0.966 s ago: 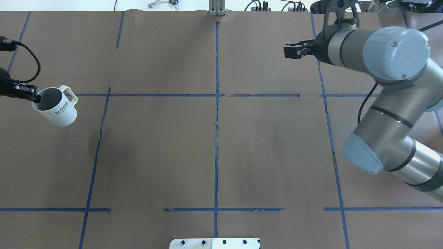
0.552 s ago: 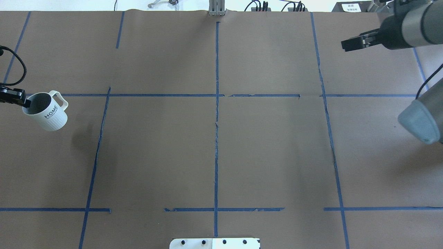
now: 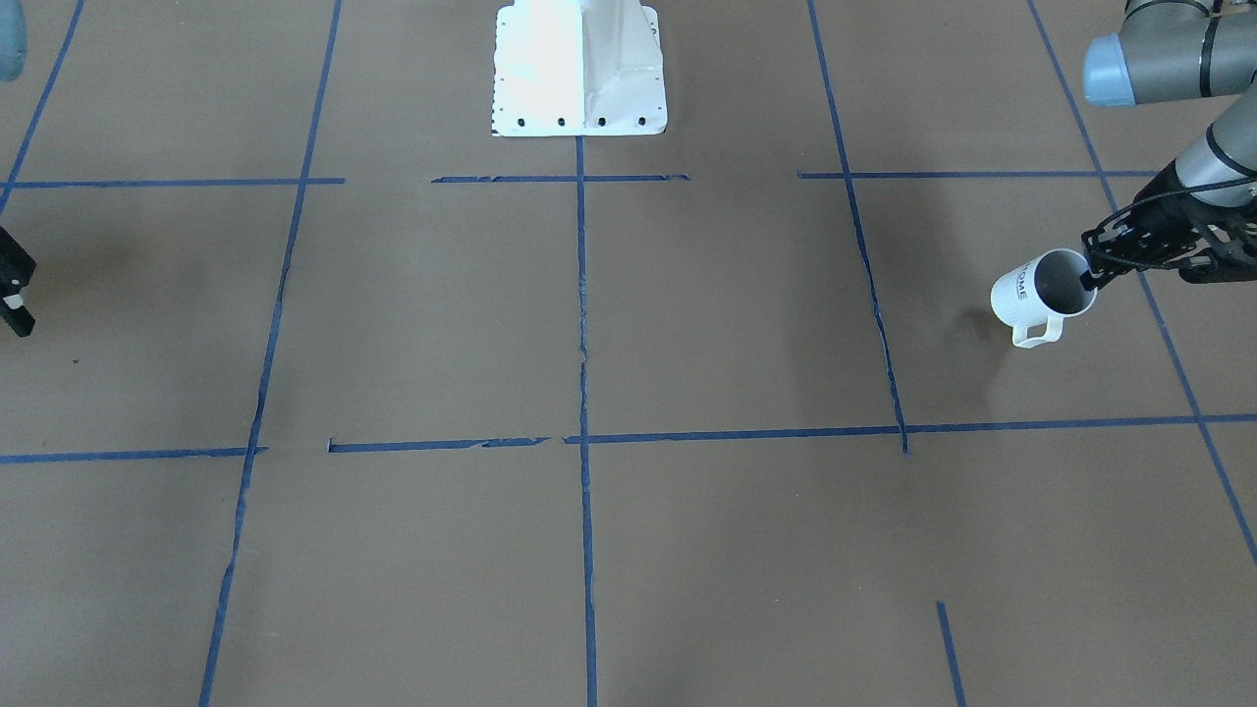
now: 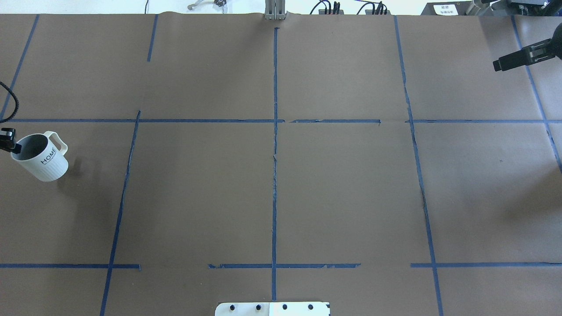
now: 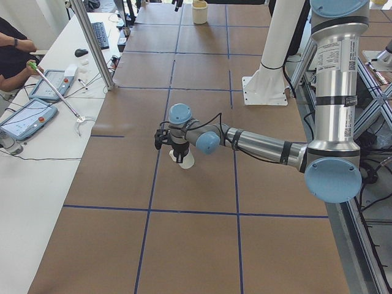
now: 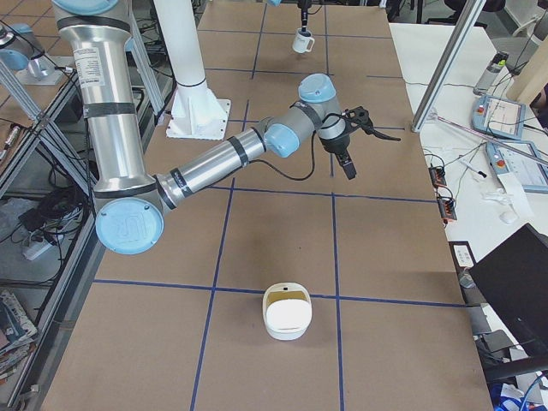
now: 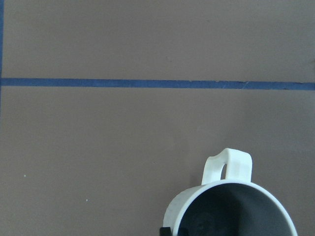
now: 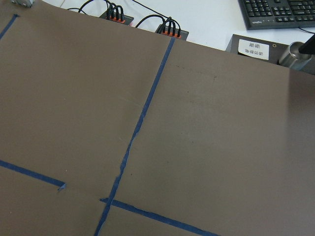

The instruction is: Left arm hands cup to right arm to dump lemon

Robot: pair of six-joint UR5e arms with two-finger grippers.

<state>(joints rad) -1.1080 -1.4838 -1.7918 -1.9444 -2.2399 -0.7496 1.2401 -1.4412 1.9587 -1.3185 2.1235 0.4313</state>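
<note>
The cup point(image 4: 41, 159) is a white ribbed mug lettered "HOME", at the table's far left edge. My left gripper point(image 4: 14, 147) is shut on its rim, about a quarter turn from the handle, and holds it tilted just above the table. The cup also shows in the front view point(image 3: 1036, 292), the left exterior view point(image 5: 185, 160) and the left wrist view point(image 7: 231, 209), where its inside looks dark grey. The lemon is not visible in any view. My right gripper point(image 4: 498, 66) is far off at the back right edge with fingers apart and empty; it also shows in the right exterior view point(image 6: 348, 169).
A white rounded container point(image 6: 287, 312) with a yellowish inside sits on the table's right end. The white robot base point(image 3: 579, 69) stands at the middle of the near edge. Blue tape lines grid the brown table. Tablets point(image 5: 27, 116) and cables lie on the operators' bench.
My left gripper has carried the cup further left and a little toward the robot. My right arm has swung away to the right, so only its gripper shows at the overhead view's edge.
</note>
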